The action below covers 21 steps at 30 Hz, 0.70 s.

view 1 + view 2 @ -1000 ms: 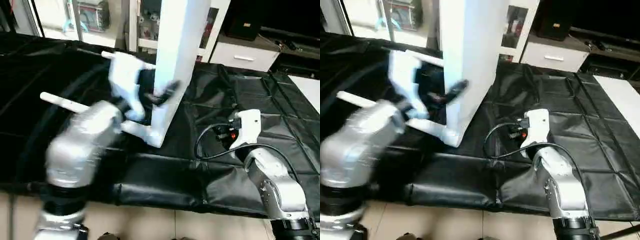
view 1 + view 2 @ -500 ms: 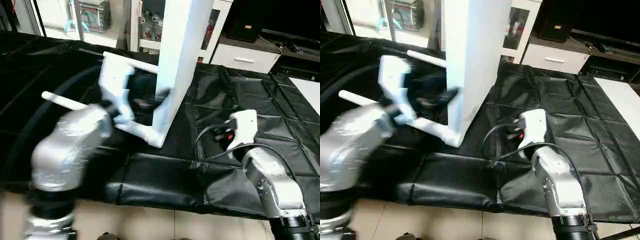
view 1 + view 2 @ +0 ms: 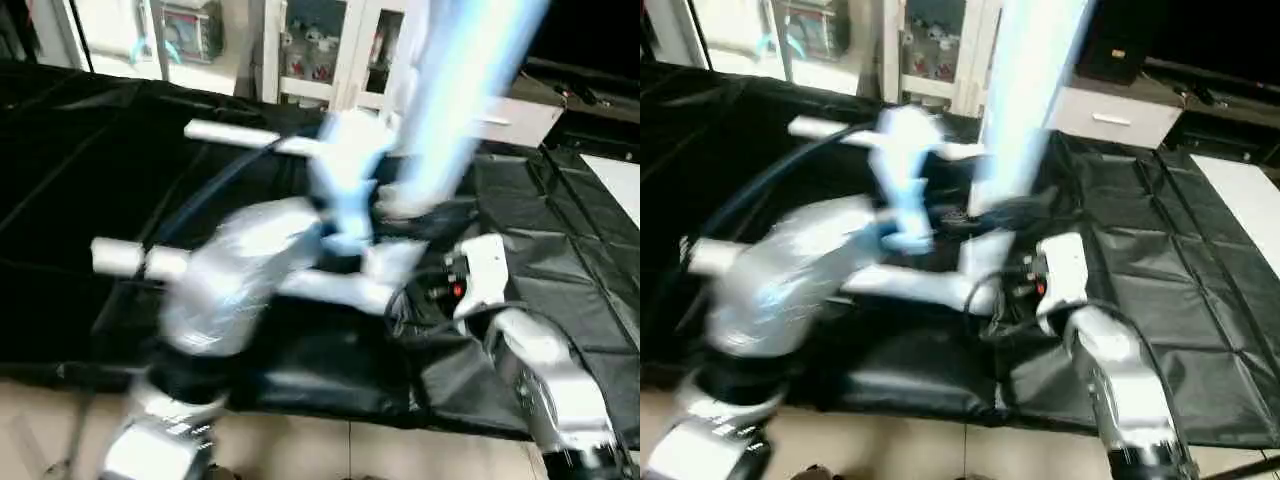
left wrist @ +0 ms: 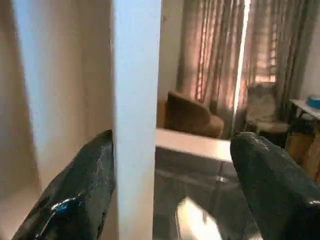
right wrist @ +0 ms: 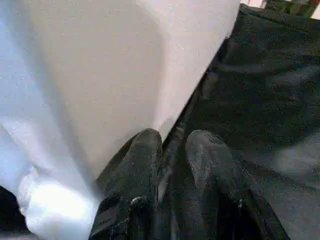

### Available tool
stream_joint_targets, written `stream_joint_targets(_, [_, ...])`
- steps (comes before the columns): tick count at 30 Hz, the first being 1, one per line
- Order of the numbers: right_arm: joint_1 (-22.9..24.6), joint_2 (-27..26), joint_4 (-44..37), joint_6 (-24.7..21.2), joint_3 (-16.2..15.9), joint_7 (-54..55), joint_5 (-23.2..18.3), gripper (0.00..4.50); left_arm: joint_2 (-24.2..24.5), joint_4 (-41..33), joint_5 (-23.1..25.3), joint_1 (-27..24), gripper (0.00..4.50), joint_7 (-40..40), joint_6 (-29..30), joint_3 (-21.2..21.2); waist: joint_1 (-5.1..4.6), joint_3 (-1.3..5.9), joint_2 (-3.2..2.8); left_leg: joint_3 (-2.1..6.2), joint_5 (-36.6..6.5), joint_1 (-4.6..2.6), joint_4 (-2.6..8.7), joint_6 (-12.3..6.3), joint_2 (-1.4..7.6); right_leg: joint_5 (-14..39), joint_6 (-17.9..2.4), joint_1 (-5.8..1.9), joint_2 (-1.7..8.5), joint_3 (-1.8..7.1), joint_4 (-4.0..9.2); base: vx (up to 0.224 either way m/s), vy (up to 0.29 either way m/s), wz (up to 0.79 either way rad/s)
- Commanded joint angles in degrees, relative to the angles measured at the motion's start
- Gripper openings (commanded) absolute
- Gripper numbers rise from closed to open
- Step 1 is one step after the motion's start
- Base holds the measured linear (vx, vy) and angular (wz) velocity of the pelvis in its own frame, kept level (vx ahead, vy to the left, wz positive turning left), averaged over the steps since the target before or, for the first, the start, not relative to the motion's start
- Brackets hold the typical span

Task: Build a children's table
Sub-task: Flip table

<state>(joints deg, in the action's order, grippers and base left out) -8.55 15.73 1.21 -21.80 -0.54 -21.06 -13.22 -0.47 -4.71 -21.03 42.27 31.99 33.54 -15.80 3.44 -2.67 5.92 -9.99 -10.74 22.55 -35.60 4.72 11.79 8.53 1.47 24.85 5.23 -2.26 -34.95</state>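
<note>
The children's table stands on edge on the black mat (image 3: 80,200). Its white top (image 3: 470,90) leans to the right and is blurred by motion. Two white legs (image 3: 240,133) (image 3: 130,258) stick out to the left. My left gripper (image 4: 172,145) is open at the top's edge. In the left wrist view that white edge (image 4: 135,100) lies against one finger (image 4: 85,185), and the other finger (image 4: 265,180) stands well apart from it. My right gripper (image 5: 175,137) hovers low over the mat, just short of the top's flat face (image 5: 125,60). Its fingers are nearly together with nothing between them.
White cabinets (image 3: 330,40) and a low white drawer unit (image 3: 1110,115) stand behind the mat. The mat's front edge (image 3: 330,400) drops to a pale floor. A black cable (image 3: 400,300) loops at my right wrist (image 3: 485,270).
My left arm has swung to the right, and the table top has tipped and slid right with it. The legs have shifted too. My right arm has hardly moved.
</note>
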Motion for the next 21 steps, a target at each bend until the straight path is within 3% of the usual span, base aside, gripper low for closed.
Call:
stream_joint_targets(1, [0.77, 0.47, -1.35, 0.22, 0.45, 0.56, 0.45, 1.04, -1.91, 5.25, 2.67, 1.36, 3.78, -1.16, -3.78, -1.67, 0.05, 3.74, -0.24, -0.13, -12.11, -0.53, 4.54, 1.25, 0.29, 13.44, -5.05, -3.48, 1.29, 1.17, 4.25, 0.000, 0.000, 0.00])
stream_joint_targets(4, [1.15, 0.27, -1.79, 0.21, 0.96, 0.99, 0.46, 1.04, -3.09, 8.58, 4.01, 1.81, 3.78, -3.29, -6.29, -0.99, 0.01, 3.69, -0.38, 0.01, -14.01, -0.50, 4.68, 1.16, 0.37, 16.44, -4.49, -3.42, 1.38, 1.08, 4.62, 0.000, 0.000, 0.00])
stream_joint_targets(8, [1.93, -0.62, -2.98, 0.79, 2.48, 1.83, -0.34, 1.04, -6.20, 17.70, 7.29, 3.60, 3.78, -9.39, -14.37, 1.05, -0.01, 3.75, -0.31, 0.11, -14.91, -0.65, 4.70, 0.63, 0.49, 17.76, -4.44, -3.21, 1.40, 0.98, 4.88, 0.000, 0.000, 0.00])
stream_joint_targets(9, [2.16, -0.85, -3.53, 0.84, 2.67, 1.85, -0.63, 1.04, -7.56, 20.00, 7.86, 4.09, 3.78, -10.17, -16.80, 1.82, -0.02, 3.72, -0.60, 0.14, -15.55, -0.70, 4.74, 0.67, 0.46, 17.97, -4.57, -3.11, 1.35, 0.93, 4.99, 0.000, 0.000, 0.00])
stream_joint_targets(12, [2.26, -0.83, -3.67, 0.94, 2.58, 1.84, -0.57, 1.04, -8.21, 20.73, 7.90, 4.19, 3.78, -10.35, -17.86, 2.24, -0.08, 3.68, -0.34, 0.32, -16.18, -0.48, 4.88, 0.66, 0.51, 18.96, -4.55, -3.37, 1.56, 0.87, 4.85, 0.000, 0.000, 0.00])
stream_joint_targets(13, [2.33, -0.87, -3.76, 1.03, 2.52, 1.87, -0.56, 1.04, -8.54, 21.08, 8.10, 4.22, 3.78, -10.88, -18.39, 2.57, 0.03, 3.68, -0.61, 0.33, -16.13, -0.55, 4.87, 0.63, 0.52, 19.01, -4.61, -3.30, 1.60, 0.87, 4.92, 0.000, 0.000, 0.00])
stream_joint_targets(15, [2.39, -0.95, -3.89, 1.07, 2.49, 1.91, -0.56, 1.04, -8.57, 21.43, 8.38, 4.26, 3.78, -11.21, -18.97, 2.77, -0.01, 3.69, -0.55, 0.25, -16.24, -0.71, 4.81, 0.42, 0.58, 18.40, -5.14, -3.12, 1.56, 0.90, 4.93, 0.000, 0.000, 0.00])
stream_joint_targets(21, [2.84, -1.75, -4.87, 2.43, 2.57, 1.61, -0.75, 1.04, -3.05, 14.60, 6.28, 0.82, 3.78, -5.63, -19.06, 4.32, 0.01, 3.71, -0.66, 0.27, -15.22, -0.73, 4.88, 0.30, 0.74, 15.28, -6.84, -3.25, 1.66, 0.95, 4.37, 0.000, 0.000, 0.00])
